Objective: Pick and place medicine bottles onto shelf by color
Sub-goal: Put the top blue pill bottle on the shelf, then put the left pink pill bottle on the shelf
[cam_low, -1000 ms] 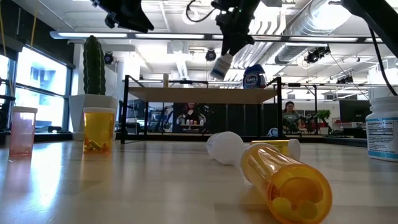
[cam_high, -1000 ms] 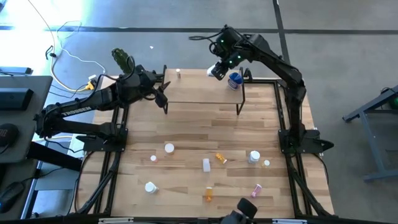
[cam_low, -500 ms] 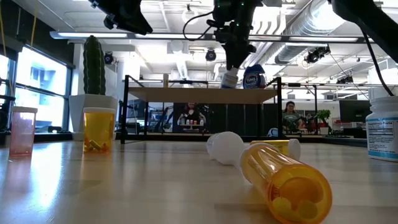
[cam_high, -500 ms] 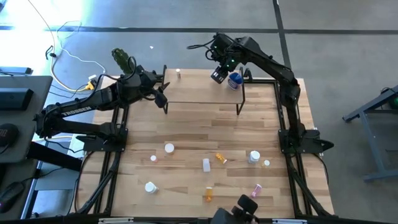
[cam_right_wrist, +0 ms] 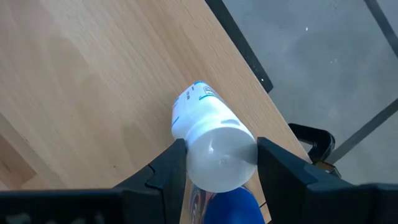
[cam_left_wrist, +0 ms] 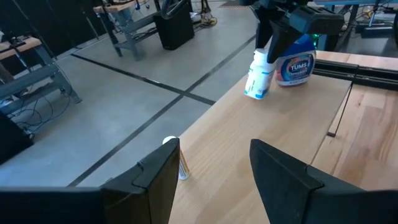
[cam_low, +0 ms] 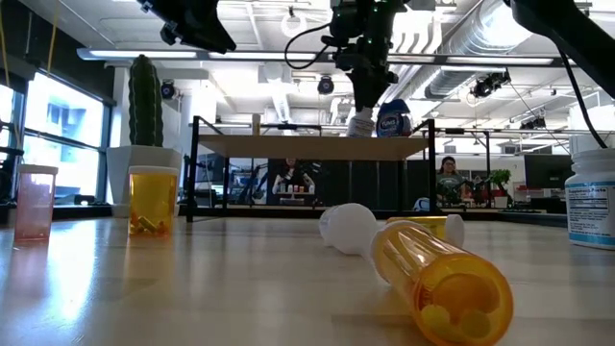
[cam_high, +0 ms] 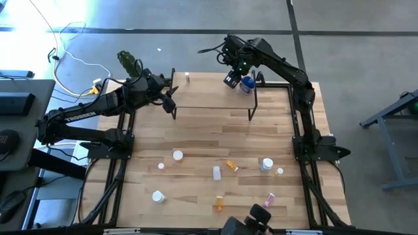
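The shelf (cam_high: pixel 209 98) is a light-wood board on black legs at the table's far side. On its right end stands a blue bottle (cam_left_wrist: pixel 295 62). Just left of that bottle my right gripper (cam_high: pixel 232 79) is shut on a white medicine bottle (cam_left_wrist: pixel 257 78), also seen in the low view (cam_low: pixel 360 123). A tiny white-capped bottle (cam_left_wrist: pixel 177 158) stands at the shelf's far left. My left gripper (cam_left_wrist: pixel 214 180) hangs open above the shelf's left end and holds nothing. My right gripper pinches the white bottle's round white cap (cam_right_wrist: pixel 221 155) between its two fingers (cam_right_wrist: pixel 171 171). The fingers come from above and point steeply down. The bottle hangs below them, slightly tilted. Its base (cam_left_wrist: pixel 252 93) is at the shelf board; I cannot tell whether it touches.
Several bottles are scattered on the near half of the table: white ones (cam_high: pixel 177 155) (cam_high: pixel 266 164), orange ones (cam_high: pixel 232 166) (cam_high: pixel 219 203) and a pink one (cam_high: pixel 269 198). A cactus pot (cam_high: pixel 128 62) stands on the far left corner. An orange bottle (cam_low: pixel 447 279) lies close to the low camera.
My right gripper has gone down toward the shelf and a little toward the blue bottle, tipping to point more steeply down. The white bottle in its hold has come from strongly slanted to nearly upright, and its base has sunk to the shelf board.
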{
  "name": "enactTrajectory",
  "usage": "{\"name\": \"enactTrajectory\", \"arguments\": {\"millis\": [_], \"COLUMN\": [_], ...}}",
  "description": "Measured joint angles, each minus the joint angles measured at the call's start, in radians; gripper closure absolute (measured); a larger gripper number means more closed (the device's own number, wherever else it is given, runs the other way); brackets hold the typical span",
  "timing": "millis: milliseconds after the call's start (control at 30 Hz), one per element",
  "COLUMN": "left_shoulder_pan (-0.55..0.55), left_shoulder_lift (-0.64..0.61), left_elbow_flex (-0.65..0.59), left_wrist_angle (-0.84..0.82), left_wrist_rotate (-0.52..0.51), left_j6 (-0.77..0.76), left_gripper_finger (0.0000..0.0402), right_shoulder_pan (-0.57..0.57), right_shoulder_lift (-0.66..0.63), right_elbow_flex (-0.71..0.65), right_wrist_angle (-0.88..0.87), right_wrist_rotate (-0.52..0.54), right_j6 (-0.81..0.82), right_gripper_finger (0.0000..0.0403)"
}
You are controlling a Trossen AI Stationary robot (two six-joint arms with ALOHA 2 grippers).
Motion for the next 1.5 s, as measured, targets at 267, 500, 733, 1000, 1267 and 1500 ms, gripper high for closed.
{"name": "enactTrajectory", "arguments": {"millis": [267,500,733,1000,1267,1500], "left_shoulder_pan": [0.0,0.0,0.0,-0.023,-0.101,-0.228], "left_shoulder_lift": [0.0,0.0,0.0,0.0,0.0,0.0], "left_elbow_flex": [0.0,0.0,0.0,0.0,0.0,0.0], "left_wrist_angle": [0.0,-0.001,-0.066,-0.182,-0.4,-0.587], "left_wrist_rotate": [-0.002,0.001,0.002,0.117,0.246,0.319], "left_j6": [0.0,0.0,0.0,-0.098,-0.19,-0.21], "left_gripper_finger": [0.0218,0.0218,0.0218,0.0218,0.0218,0.0218], "right_shoulder_pan": [0.002,0.002,0.002,0.001,0.011,0.026], "right_shoulder_lift": [0.001,0.001,0.001,-0.022,-0.07,-0.105], "right_elbow_flex": [0.0,0.0,0.003,0.016,0.016,0.016], "right_wrist_angle": [-0.001,0.024,0.045,0.1,0.143,0.189], "right_wrist_rotate": [-0.004,-0.004,-0.003,-0.007,-0.018,-0.022], "right_j6": [-0.016,-0.014,-0.014,-0.006,0.013,0.065], "right_gripper_finger": [0.0203,0.0172,0.017,0.0169,0.0169,0.0169]}}
